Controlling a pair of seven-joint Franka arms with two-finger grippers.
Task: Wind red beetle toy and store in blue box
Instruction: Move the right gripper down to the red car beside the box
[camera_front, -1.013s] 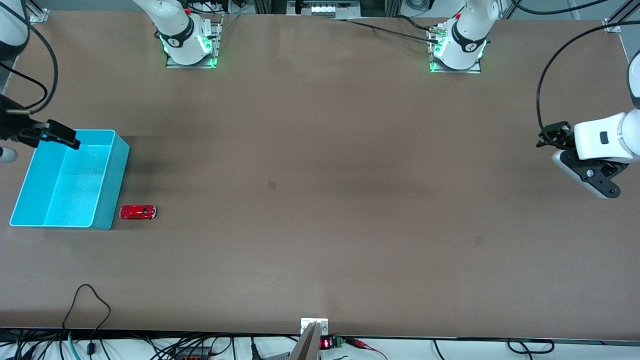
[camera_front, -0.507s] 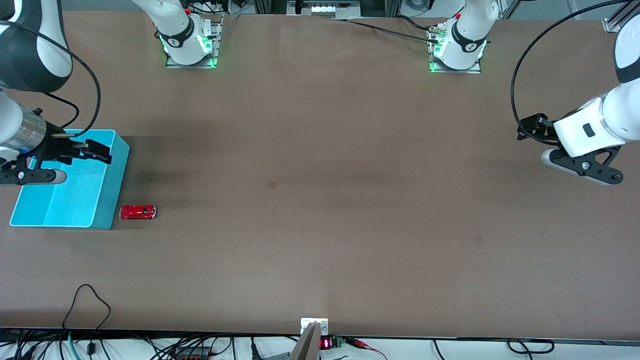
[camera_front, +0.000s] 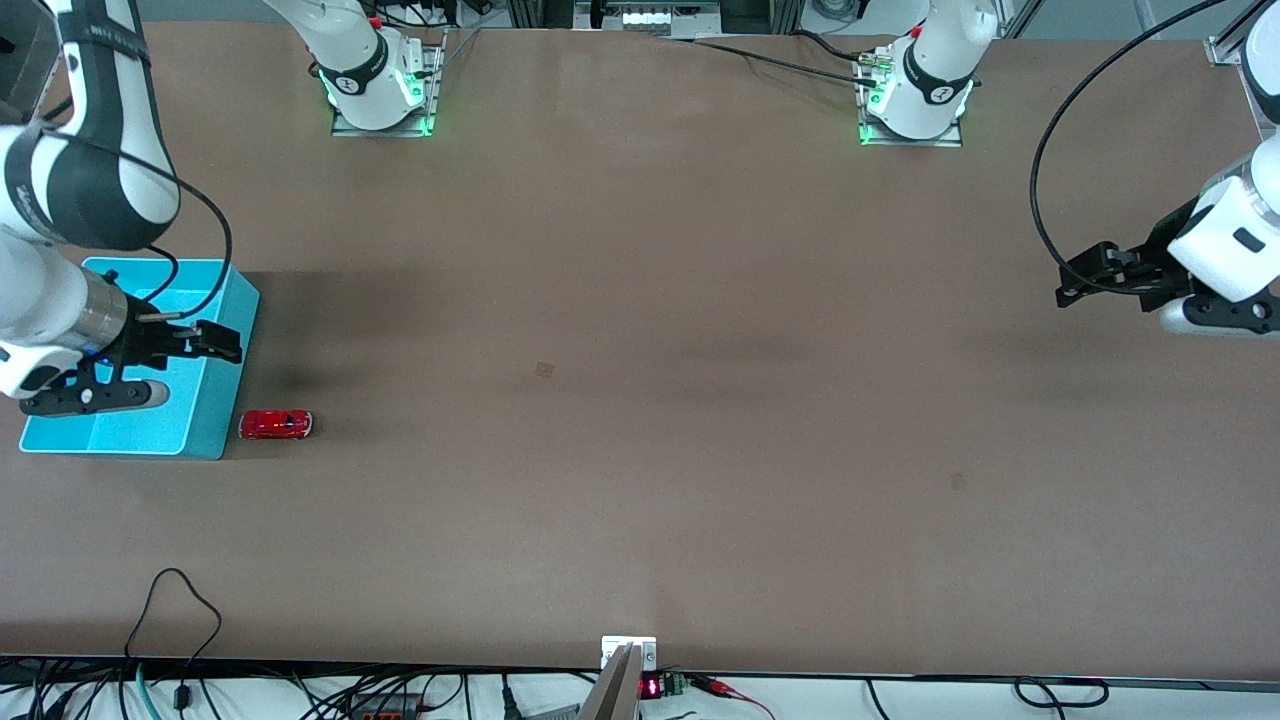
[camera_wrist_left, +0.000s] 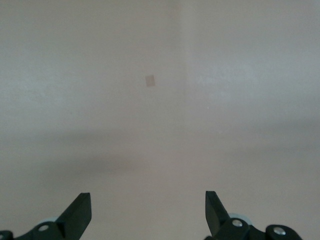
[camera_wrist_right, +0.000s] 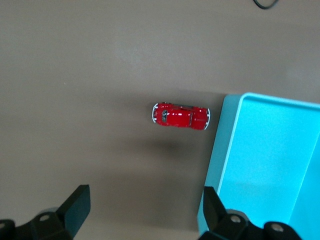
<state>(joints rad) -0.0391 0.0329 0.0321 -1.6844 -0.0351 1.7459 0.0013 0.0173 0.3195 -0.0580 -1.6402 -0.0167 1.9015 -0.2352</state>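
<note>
The box (camera_front: 215, 390) sits at the middle left edge of the front view, at the right arm's end of the table (camera_front: 640, 400). The toy (camera_front: 275, 425) lies on the table just beside the box's lower corner, toward the frame's centre, apart from its wall.

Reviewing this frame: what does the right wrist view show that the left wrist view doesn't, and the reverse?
Only the right wrist view shows the task things: the red beetle toy on the table beside a wall of the blue box, apart from it, and the open right gripper over the box's edge. Only the left wrist view shows a small pale square mark on bare tabletop and the open left gripper, waiting at the left arm's end of the table. Both show brown table surface with their own fingertips spread and holding nothing.
</note>
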